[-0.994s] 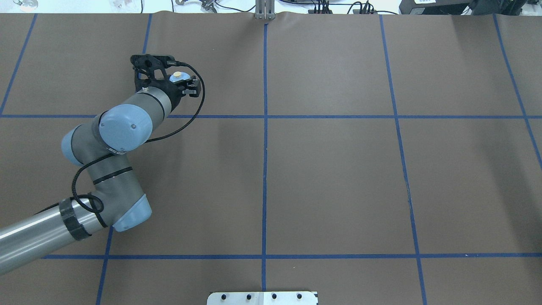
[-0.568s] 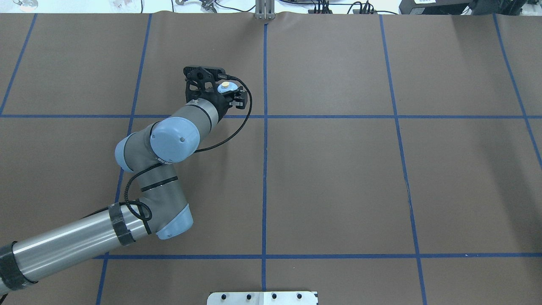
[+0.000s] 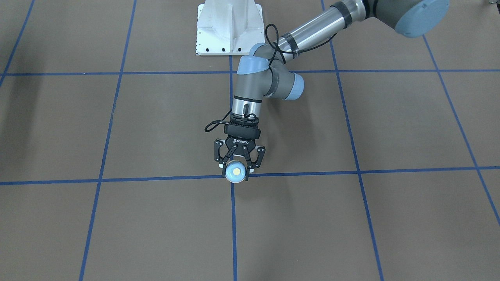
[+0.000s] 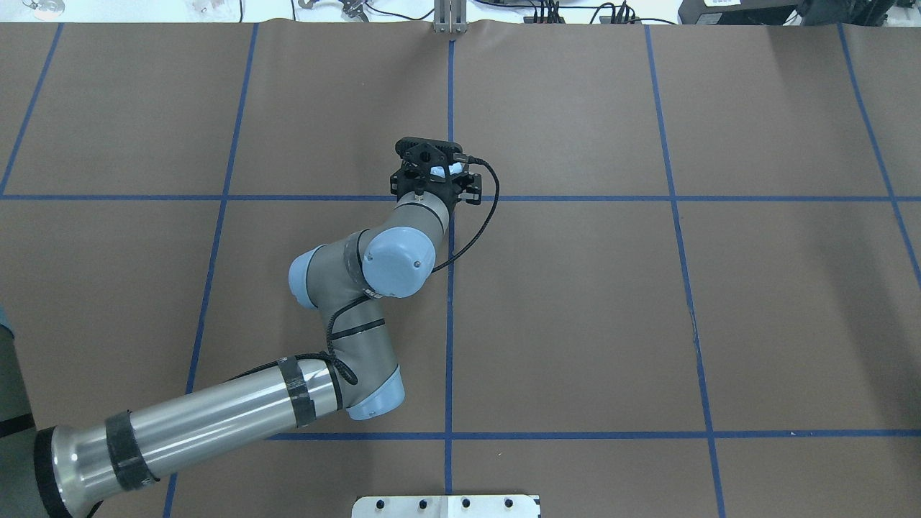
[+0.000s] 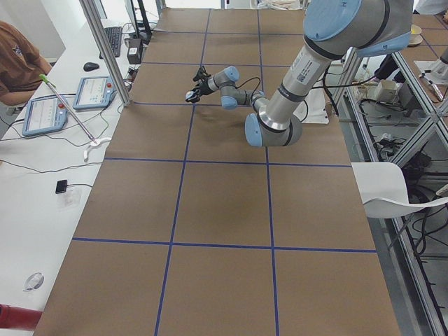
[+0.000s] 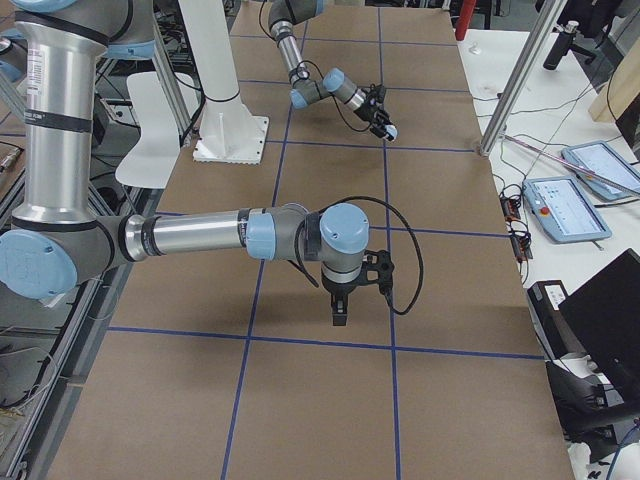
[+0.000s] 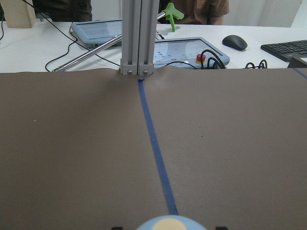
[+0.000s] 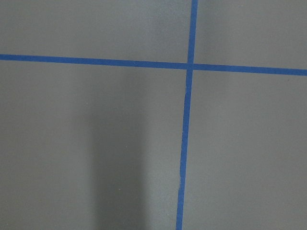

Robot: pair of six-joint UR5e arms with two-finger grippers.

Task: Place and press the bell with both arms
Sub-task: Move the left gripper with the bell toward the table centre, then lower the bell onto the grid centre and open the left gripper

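My left gripper (image 3: 235, 170) is shut on the small light-blue bell (image 3: 236, 172) with its cream button facing up. It holds the bell over the crossing of the blue centre tape lines. The bell does not touch the table. In the overhead view the gripper (image 4: 440, 175) mostly hides the bell (image 4: 452, 170). The bell's top shows at the bottom edge of the left wrist view (image 7: 171, 224). My right gripper (image 6: 337, 318) shows only in the exterior right view, pointing down above the brown table (image 6: 450, 300); I cannot tell whether it is open or shut.
The white pedestal (image 3: 228, 27) stands at the robot's edge of the table. An aluminium post (image 7: 139, 38) rises at the far edge on the centre line. Teach pendants (image 7: 187, 49), a mouse and a keyboard lie on the white bench beyond it.
My left arm has swung right with the bell in its gripper, from the square just left of centre to the centre tape line. The gripper has stayed shut on the bell.
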